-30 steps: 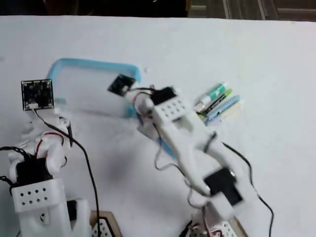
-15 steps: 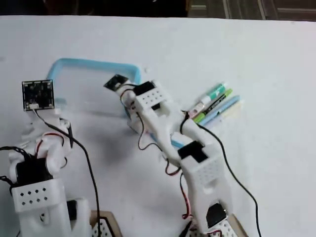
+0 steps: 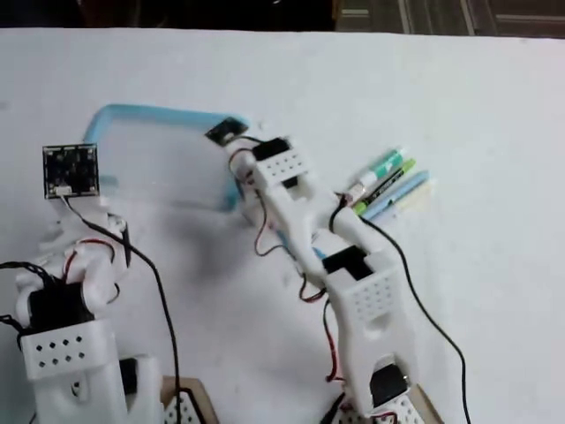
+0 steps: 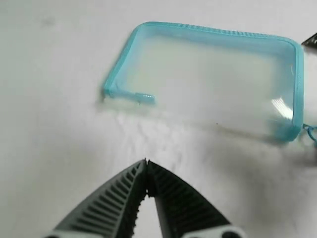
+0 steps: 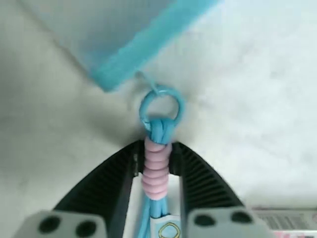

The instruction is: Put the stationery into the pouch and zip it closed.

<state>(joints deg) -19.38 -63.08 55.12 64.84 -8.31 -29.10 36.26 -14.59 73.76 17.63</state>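
1. Print: the pens (image 3: pixel 388 181), right of centre in my overhead view, carry label bands too small for me to read. The right wrist view catches a printed strip (image 5: pixel 285 218) cut off at the frame edge; I can't read that either.
2. The pouch (image 3: pixel 154 163), clear with blue trim, lies flat in the upper left of the overhead view, well apart from the pens. Its right end is covered by the right arm (image 3: pixel 353 283).
3. My right gripper (image 5: pixel 157 158) is pinching a pink beaded cord (image 5: pixel 155 171) tied to a blue ring (image 5: pixel 161 106) that hangs off the pouch's corner.
4. My left gripper (image 4: pixel 146 168) has its fingers pressed together on nothing, over bare table (image 4: pixel 49 124), with the zipper tab (image 4: pixel 143 98) near.
5. Pose: the left arm (image 3: pixel 66 327) sits folded at lower left, while the right arm stretches from bottom centre diagonally up to the pouch.
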